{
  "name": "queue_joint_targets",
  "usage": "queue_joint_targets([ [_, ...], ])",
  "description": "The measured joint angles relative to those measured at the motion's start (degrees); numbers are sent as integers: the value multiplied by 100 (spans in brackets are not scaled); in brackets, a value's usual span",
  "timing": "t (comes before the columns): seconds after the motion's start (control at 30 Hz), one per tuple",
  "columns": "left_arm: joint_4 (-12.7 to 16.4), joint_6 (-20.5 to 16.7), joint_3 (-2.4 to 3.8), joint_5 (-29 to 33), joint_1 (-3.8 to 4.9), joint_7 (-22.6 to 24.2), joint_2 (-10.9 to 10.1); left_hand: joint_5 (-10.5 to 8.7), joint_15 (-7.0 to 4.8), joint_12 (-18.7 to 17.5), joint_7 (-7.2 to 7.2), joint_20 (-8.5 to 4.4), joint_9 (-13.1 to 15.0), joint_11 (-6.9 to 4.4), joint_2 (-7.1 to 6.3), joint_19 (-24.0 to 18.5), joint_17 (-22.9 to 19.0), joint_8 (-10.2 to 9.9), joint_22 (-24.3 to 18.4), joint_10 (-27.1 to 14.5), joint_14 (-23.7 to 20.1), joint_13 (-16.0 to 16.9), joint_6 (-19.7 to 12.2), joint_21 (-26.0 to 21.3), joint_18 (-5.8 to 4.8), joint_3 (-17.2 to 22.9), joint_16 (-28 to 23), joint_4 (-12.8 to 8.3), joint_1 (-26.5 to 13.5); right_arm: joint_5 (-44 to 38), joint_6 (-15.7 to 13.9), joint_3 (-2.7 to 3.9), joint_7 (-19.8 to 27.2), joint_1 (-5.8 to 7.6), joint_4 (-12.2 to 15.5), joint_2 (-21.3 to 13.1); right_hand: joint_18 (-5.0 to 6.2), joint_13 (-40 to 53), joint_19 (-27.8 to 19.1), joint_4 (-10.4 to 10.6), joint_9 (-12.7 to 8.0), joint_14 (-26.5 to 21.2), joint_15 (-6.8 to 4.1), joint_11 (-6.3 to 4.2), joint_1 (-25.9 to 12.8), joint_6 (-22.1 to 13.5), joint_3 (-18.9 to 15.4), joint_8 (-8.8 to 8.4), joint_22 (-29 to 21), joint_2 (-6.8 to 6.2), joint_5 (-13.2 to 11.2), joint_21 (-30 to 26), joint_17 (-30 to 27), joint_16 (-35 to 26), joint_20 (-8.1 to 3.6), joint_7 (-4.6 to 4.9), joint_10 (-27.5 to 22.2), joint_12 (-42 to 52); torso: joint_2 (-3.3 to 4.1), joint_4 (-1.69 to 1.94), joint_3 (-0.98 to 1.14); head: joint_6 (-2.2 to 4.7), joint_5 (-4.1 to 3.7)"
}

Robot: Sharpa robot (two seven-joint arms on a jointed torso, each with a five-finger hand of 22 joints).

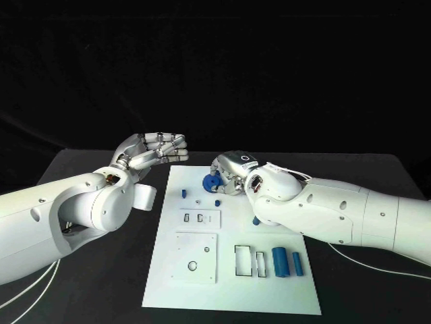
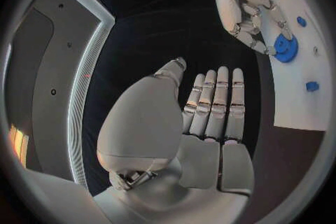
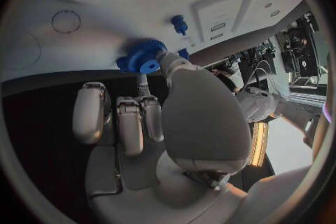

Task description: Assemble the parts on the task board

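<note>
The white task board [image 1: 177,287] lies in the middle of the black table. At the board's far end, my right hand [image 1: 233,170] pinches a blue gear [image 1: 212,181] between thumb and a finger; the gear [image 3: 143,56] sits low over the board, and I cannot tell if it touches it. A small blue peg [image 3: 179,24] stands just beyond it. My left hand [image 1: 155,152] hovers above the table left of the board, its fingers [image 2: 213,101] straight and together, holding nothing. Two blue cylinders [image 1: 286,262] lie at the board's near right.
Small blue pieces [image 1: 184,193] [image 1: 218,202] stand near the gear. The board carries a slotted plate [image 1: 199,217], a square plate with holes [image 1: 195,258] and a rectangular frame [image 1: 244,260]. My right forearm [image 1: 351,216] crosses the board's right edge.
</note>
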Motion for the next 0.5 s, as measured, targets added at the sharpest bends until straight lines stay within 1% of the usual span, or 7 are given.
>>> queue_joint_targets([
  [0.03, -1, 0, 0, 0, 0, 0, 0, 0, 0, 0, 0, 0, 0, 0, 0, 0, 0, 0, 0, 0, 0, 0, 0, 0, 0, 0, 0, 0, 0, 1, 0, 0, 0, -1, -3, 0, 0, 0, 0, 0, 0, 0, 0, 6, -51, -21, 0, -27, -4, -29, -28, 0, 0, 0, 0, -19, 6, -17, 0, 0, 0, 1, -1],
  [0.07, -1, 0, 0, 0, 0, -1, 0, 0, 0, 0, 0, 0, 0, 0, 0, 0, 0, 0, -5, 0, 0, 0, 0, -23, 0, 0, 0, 0, 0, 3, 0, -1, 1, -2, -8, 0, -1, 3, -23, 0, -2, -6, 13, 41, -112, -98, 1, -80, -20, -38, -95, -34, 0, 0, 23, -6, 16, -77, 0, 0, 0, 3, -3],
  [0.13, -1, 0, 0, 0, 0, -1, 0, 0, 0, 0, 0, 0, 0, 0, 0, 0, 0, 0, -6, 0, 0, 0, 0, -23, 0, 0, 0, 0, 0, 9, -1, -5, 3, -7, -11, -1, 0, 5, -55, 29, -104, -3, 103, 124, -212, -468, -44, -276, -40, -41, -332, -66, 0, 0, 58, 92, -23, -178, 0, 0, -1, 7, -4],
  [0.2, -1, 0, 0, 0, 0, -2, -1, 0, 0, 0, 0, 0, 0, 0, 0, 0, 0, 0, -6, 0, 0, 0, 0, -23, 0, 0, 0, 0, 0, 18, -3, -6, 8, -10, -11, -6, 1, 5, -31, 40, -189, -12, 139, 177, -261, -696, -207, -388, -42, -32, -448, -66, 0, 0, 113, 162, -53, -200, 0, -2, -1, 10, -6],
  [0.3, -3, 0, 0, 0, 0, -3, -3, 0, 0, 0, 0, 0, 0, 0, 0, 0, 2, 0, -6, 0, 0, 0, 0, -23, 0, 0, 0, 0, 0, 35, -8, -6, 16, -10, 6, -28, 1, 5, -57, 57, -251, 10, 176, 203, -297, -807, -416, -419, -41, 4, -465, -66, 0, 0, 147, 216, -71, -200, 0, -2, -1, 16, -10],
  [0.4, -7, 0, 0, 0, 0, -4, -5, 0, 0, 0, 0, 0, 0, 0, 0, 0, 5, 0, -6, 0, 0, 0, 0, -23, 0, 0, 0, 0, 0, 59, -19, -6, 23, -10, 76, -93, 1, 5, -40, 79, -263, 10, 176, 209, -305, -807, -478, -419, -30, 11, -465, -66, 0, 0, 165, 216, -77, -200, 0, -1, -1, 20, -12],
  [0.5, -17, 0, 0, 0, 0, -5, -7, 0, 0, 0, 0, 0, 1, 0, 0, 0, 5, 0, -6, 0, 0, 0, 0, -23, 0, 0, 0, 0, 0, 98, -44, -4, 31, -9, 260, -270, 1, 5, -40, 63, -269, 10, 176, 226, -329, -807, -526, -419, -7, 35, -446, -66, 0, 0, 165, 216, -60, -200, -1, -3, -1, 24, -14],
])
